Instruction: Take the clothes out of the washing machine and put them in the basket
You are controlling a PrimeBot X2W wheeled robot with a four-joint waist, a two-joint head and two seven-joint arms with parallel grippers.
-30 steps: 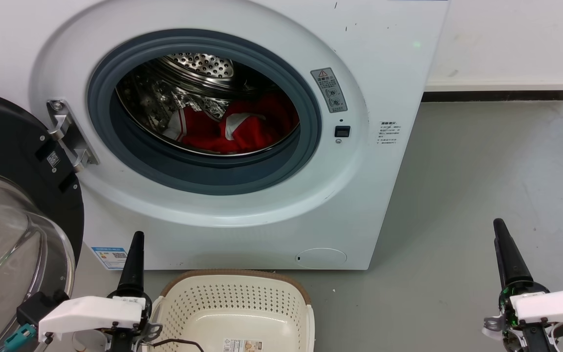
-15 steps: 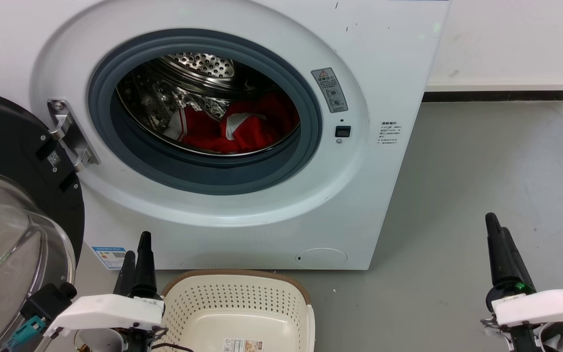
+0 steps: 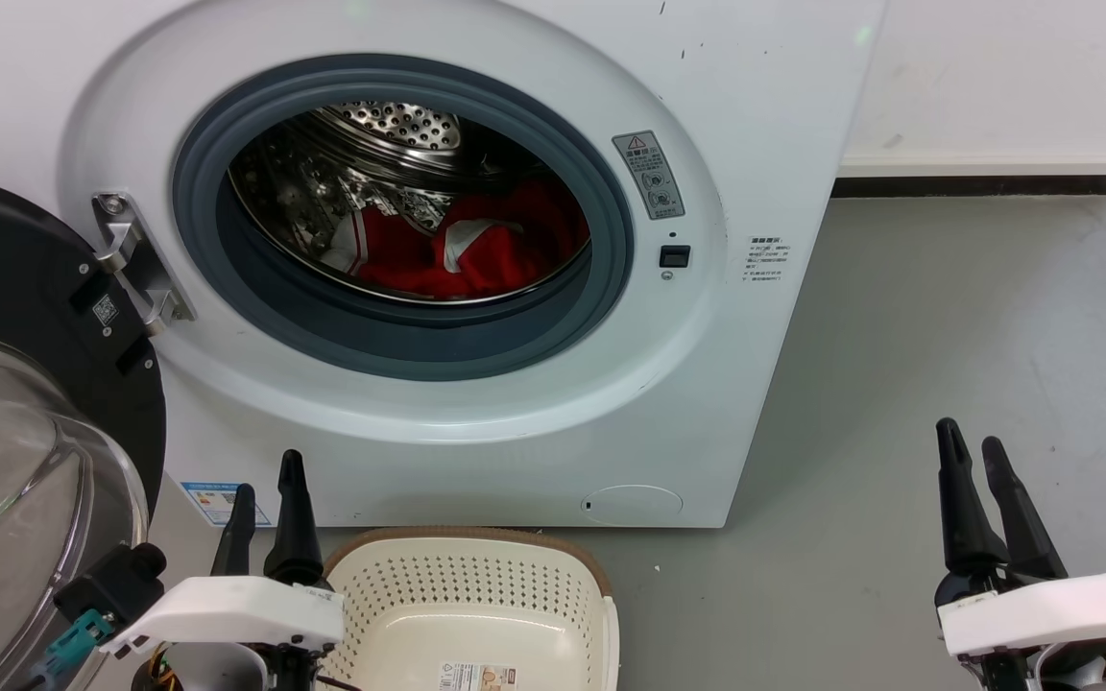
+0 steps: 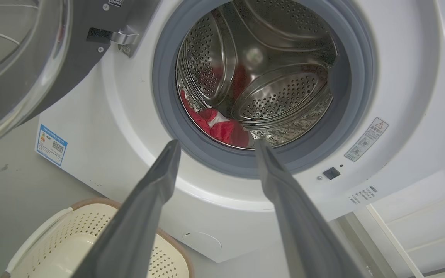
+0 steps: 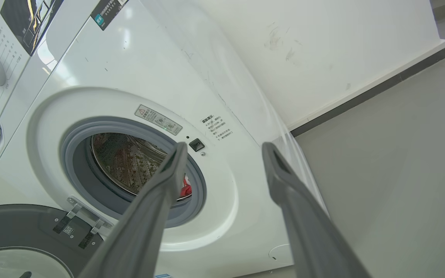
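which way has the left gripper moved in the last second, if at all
Yes. The left gripper has shifted right, its white housing now reaching the left rim of the basket, and it has turned.

Red-and-white clothes (image 3: pixel 476 251) heaped in open washing machine (image 3: pixel 726 115) drum, empty cream basket (image 3: pixel 467 614) below
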